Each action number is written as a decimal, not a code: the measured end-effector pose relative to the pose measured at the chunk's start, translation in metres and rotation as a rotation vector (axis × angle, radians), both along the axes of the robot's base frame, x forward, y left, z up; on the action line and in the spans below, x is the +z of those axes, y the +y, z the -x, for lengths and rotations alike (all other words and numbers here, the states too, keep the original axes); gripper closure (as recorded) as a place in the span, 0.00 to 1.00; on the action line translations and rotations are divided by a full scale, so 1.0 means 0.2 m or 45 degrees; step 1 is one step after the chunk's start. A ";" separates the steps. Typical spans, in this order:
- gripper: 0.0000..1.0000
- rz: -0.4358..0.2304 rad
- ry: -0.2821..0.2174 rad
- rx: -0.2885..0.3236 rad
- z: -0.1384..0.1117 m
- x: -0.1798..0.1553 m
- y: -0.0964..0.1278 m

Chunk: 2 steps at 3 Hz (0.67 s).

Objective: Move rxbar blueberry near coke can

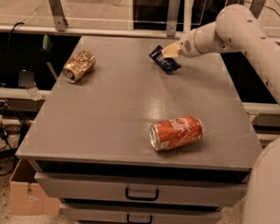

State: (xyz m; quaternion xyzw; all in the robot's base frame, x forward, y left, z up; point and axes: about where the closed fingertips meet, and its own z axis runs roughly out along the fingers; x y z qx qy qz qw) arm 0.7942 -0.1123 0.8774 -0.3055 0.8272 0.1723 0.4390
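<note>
Claw (169, 52): positioned over the far right part of the desk (107, 112), fingers closed narrowly on the upper end of the rxbar blueberry (163, 60). The bar is tilted, its lower end at or just above the desk surface. Count: one bar; two cans, both lying on their sides. The coke can (176, 132) lies near the front edge, well apart from the bar. The gold-brown can (79, 65) lies at far left
</note>
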 end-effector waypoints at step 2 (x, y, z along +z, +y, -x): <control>1.00 0.000 -0.238 0.151 0.14 0.40 0.01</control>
